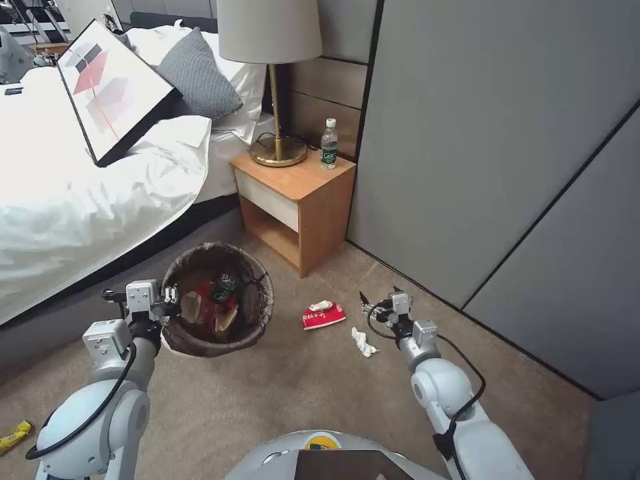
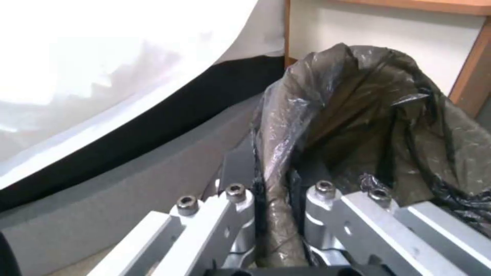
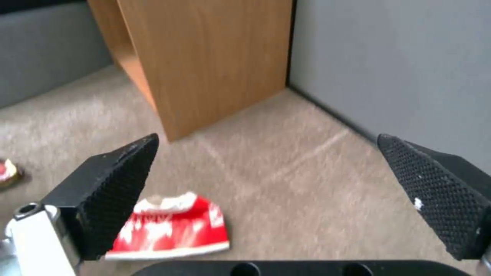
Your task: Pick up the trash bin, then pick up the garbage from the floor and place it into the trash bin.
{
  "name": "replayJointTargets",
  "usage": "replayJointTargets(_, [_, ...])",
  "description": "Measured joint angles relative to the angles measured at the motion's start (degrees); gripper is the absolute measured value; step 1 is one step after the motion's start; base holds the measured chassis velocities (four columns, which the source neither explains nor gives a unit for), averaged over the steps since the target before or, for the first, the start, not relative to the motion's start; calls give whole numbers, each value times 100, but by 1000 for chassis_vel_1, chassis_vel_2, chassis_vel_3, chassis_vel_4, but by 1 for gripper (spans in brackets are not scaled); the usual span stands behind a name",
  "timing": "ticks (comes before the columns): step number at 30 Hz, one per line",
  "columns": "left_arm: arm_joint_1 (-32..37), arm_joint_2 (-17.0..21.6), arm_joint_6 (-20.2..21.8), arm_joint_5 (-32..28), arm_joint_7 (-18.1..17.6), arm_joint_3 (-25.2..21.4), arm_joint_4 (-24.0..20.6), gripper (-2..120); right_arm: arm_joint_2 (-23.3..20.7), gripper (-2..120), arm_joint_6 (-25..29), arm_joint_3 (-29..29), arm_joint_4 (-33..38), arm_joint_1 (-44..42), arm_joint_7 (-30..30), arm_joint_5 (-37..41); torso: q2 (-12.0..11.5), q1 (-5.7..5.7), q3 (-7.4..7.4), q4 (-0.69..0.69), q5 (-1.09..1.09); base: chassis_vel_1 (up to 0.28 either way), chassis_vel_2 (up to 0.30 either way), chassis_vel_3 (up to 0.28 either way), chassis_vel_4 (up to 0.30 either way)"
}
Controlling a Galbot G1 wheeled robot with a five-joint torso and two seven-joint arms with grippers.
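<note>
The bed point(image 1: 80, 200) fills the 10 o'clock part of the head view, and the wooden nightstand point(image 1: 300, 200) stands at 12 o'clock against the grey wall point(image 1: 480, 153), carrying a lamp point(image 1: 273, 80) and a bottle point(image 1: 329, 144). The trash bin point(image 1: 217, 300), lined with a dark bag, sits left of centre at about 9 o'clock and already holds red and brown wrappers. The left gripper point(image 1: 170, 301) is clamped on the bin's left rim; the left wrist view shows its 2 fingers point(image 2: 238, 180) pinching the folded bag and rim between them. The right gripper point(image 1: 367, 307) hovers at about 3 o'clock with its black pads point(image 3: 117, 184) spread wide, empty, above the carpet point(image 1: 300, 400). A red-and-white packet point(image 1: 323, 315) lies just left of it, and a white tissue point(image 1: 362, 341) just below. A yellow wrapper point(image 1: 15, 437) lies well apart at 8 o'clock.

Likely risks: the thin rim grip may slip on the slick bag, tipping the bin; the flat packet may slide from the pads; the far wrapper may be missed
</note>
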Motion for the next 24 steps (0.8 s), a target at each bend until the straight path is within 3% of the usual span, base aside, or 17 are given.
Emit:
replayJointTargets(10, [-40, 34, 7, -58, -23, -21, 13, 7, -293, 100, -335, -381, -903, 319, -205, 656, 0, 0, 0, 0, 0, 0, 0, 0, 0])
replayJointTargets(24, [-37, 68, 69, -156, -56, -90, -139, 7, -112, 100, -315, -871, -2182, 744, -306, 728, 0, 0, 0, 1, 0, 0, 0, 0, 0])
